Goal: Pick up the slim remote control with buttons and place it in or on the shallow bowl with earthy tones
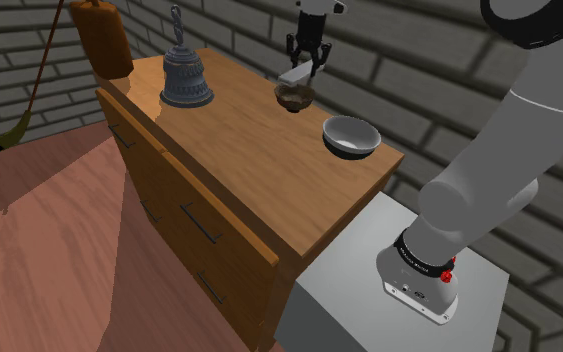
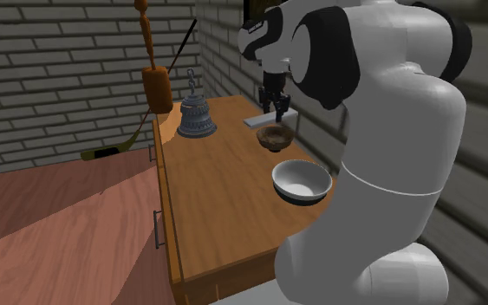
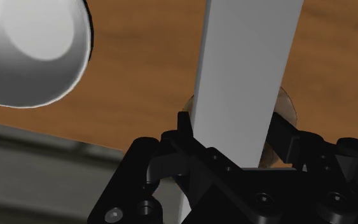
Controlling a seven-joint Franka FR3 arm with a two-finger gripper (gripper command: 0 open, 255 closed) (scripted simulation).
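Observation:
My black gripper (image 1: 307,58) is shut on a slim, plain light-grey remote (image 1: 297,73) and holds it just above the small brown bowl (image 1: 294,97) at the back of the wooden dresser top. In the second exterior view the gripper (image 2: 275,106) points down, the remote (image 2: 259,121) sticks out sideways from it, and the brown bowl (image 2: 275,137) sits right below. In the wrist view both fingers (image 3: 184,130) clasp the remote (image 3: 247,70) across its width. Only a sliver of the brown bowl's rim (image 3: 288,105) shows behind the remote. No buttons are visible on it.
A grey-white bowl (image 1: 350,135) stands on the dresser (image 1: 239,150) nearer the stand; it also appears beside the gripper as the grey-white bowl (image 3: 31,51). A dark metal bell (image 1: 186,75) stands at the shoulder view's left of the top. A brick wall lies behind.

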